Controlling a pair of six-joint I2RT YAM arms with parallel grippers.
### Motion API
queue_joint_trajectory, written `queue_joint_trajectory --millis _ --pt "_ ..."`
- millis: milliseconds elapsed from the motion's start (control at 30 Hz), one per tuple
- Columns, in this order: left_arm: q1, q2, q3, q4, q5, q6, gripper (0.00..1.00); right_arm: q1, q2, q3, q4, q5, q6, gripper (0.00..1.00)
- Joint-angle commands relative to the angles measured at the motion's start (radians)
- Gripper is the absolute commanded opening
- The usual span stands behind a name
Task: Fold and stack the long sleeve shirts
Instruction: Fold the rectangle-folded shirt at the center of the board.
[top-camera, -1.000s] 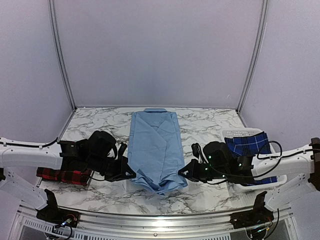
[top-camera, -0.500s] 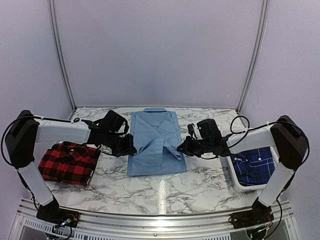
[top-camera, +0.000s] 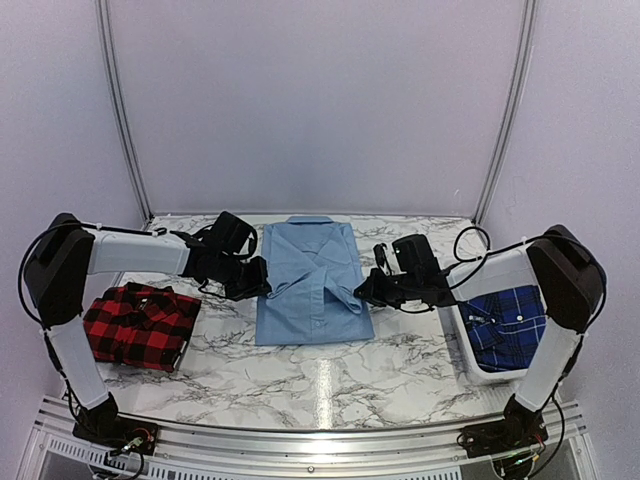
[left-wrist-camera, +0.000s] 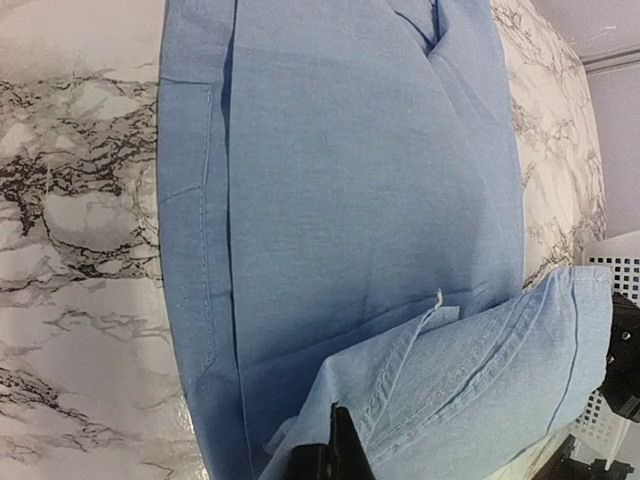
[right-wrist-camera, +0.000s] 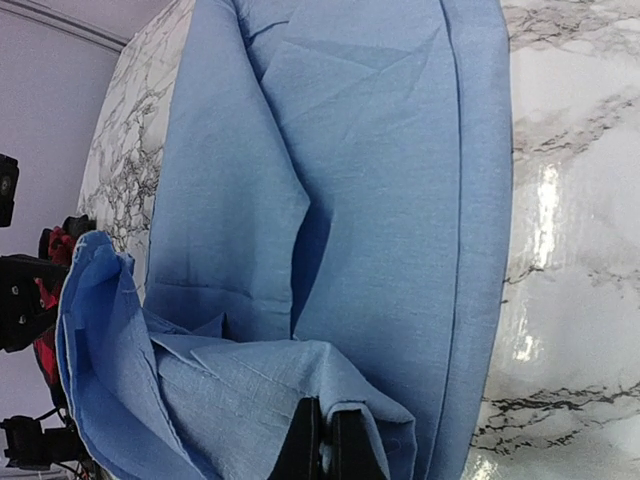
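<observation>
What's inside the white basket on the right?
A dark blue plaid shirt lies bunched inside the white basket, filling most of what shows. Anything beneath the shirt is covered and cannot be seen.

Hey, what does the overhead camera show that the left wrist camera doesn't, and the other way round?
Only overhead: the folded red-and-black check shirt and the dark blue plaid shirt. Only the left wrist: hem stitching up close. Both: the plain light blue cloth shirt on the marble table, its near end doubled back.
</observation>
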Motion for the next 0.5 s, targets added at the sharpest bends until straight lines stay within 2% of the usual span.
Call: queue_joint_trajectory --millis 0,467 --pt "0.014 0.023 0.044 0.015 -0.005 0.031 0.00 -0.018 0.006 0.041 0.034 0.009 -0.011 0.00" --pt "0.032 0.052 0.053 0.045 -0.008 0.026 0.00 -0.036 0.001 0.036 0.051 0.024 -0.023 0.00"
